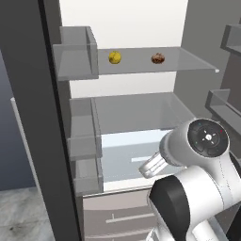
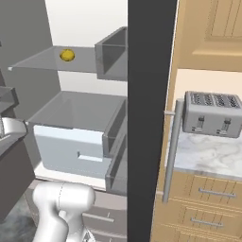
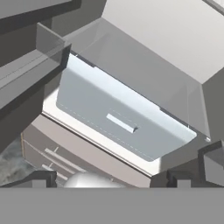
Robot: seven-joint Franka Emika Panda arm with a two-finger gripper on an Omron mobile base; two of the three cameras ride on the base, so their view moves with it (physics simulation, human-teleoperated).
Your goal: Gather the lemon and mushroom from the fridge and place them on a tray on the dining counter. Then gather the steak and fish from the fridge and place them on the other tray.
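The fridge [image 1: 28,117] stands open before me. On its upper glass shelf [image 1: 188,61] the yellow-green lemon [image 1: 115,57] lies to the left, and the small tan-brown mushroom [image 1: 158,58] sits to its right. The lemon [image 2: 67,55] is also seen from the right side. My gripper [image 3: 111,178] is open, fingertips wide apart with nothing between them. It points down at the pale crisper drawer [image 3: 118,118], well below the shelf with the lemon and mushroom. The trays and the dining counter are out of view.
Grey door bins [image 1: 77,52] line the left door, and more bins [image 1: 226,106] are on the right door. The dark edge of the fridge door [image 2: 149,94] divides the right view. Beyond it a toaster [image 2: 212,113] sits on a marble counter [image 2: 208,156] over wooden drawers [image 2: 208,208].
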